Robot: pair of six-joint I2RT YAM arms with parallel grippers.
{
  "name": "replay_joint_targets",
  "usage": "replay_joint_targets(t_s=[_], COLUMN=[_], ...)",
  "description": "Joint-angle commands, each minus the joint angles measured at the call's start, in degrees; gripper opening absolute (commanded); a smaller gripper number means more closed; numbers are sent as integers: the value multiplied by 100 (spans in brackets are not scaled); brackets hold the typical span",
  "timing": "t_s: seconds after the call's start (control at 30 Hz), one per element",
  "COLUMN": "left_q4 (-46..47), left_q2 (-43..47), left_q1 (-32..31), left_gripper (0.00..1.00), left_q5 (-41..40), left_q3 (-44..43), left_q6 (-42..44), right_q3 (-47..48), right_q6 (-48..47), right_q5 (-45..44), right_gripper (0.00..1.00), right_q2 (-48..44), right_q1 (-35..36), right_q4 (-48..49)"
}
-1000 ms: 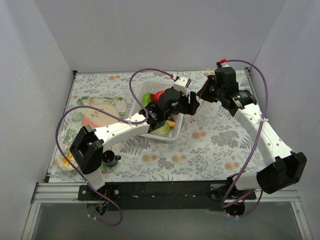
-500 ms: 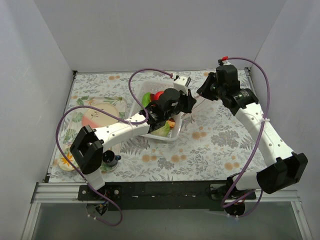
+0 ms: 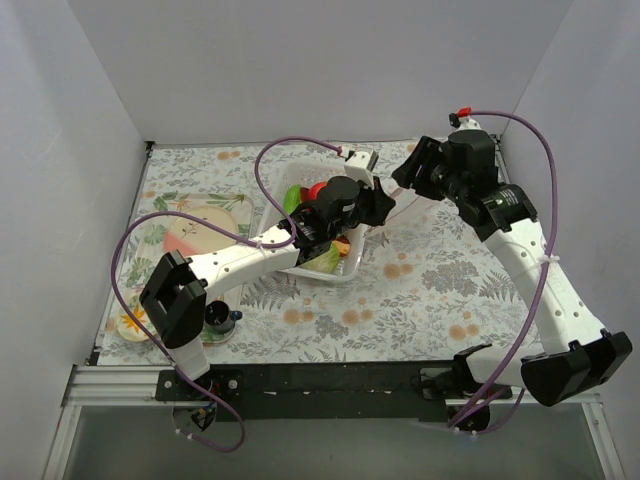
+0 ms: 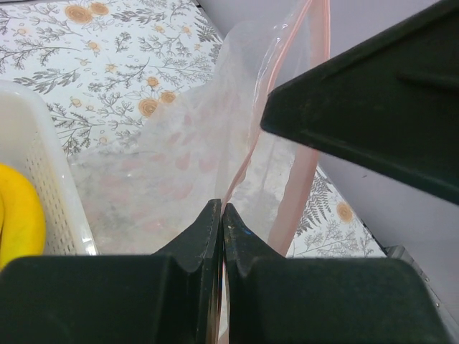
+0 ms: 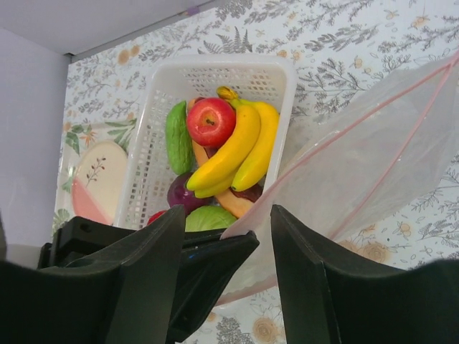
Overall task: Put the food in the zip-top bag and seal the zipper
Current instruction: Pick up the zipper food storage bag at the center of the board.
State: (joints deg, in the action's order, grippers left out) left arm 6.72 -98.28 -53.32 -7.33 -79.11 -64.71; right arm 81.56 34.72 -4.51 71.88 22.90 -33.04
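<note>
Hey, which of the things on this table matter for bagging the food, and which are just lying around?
For the job: bag, its pink zipper, apple, bananas, cucumber, onion, cabbage.

Lying about: white basket holding the food, plates, small dark object near the left arm's base.

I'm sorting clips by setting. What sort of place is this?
Likely a robot test booth: plain white walls around the table, left arm and right arm bolted to a metal rail, toy food in a basket.
</note>
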Motion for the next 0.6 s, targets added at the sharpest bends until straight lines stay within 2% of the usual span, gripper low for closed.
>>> replay_joint_targets(t_s=[0.0,0.2,0.57], left_q4=[136,119,101], left_q2=[274,187,248], left_q1=[15,15,6], left_gripper=[0,0,0], left_q5=[109,162,-84], left_q3=[45,-25,54], left_q6=[-174,-288,-481], right_q3=[466,414,177], right_q6=[-115,-158,-370], right_q5=[-14,-93,-858], right_gripper=[63,68,68], right_q2=[-226,-543,-1272], right_q1=[31,31,31], right_q4=[69,34,-642])
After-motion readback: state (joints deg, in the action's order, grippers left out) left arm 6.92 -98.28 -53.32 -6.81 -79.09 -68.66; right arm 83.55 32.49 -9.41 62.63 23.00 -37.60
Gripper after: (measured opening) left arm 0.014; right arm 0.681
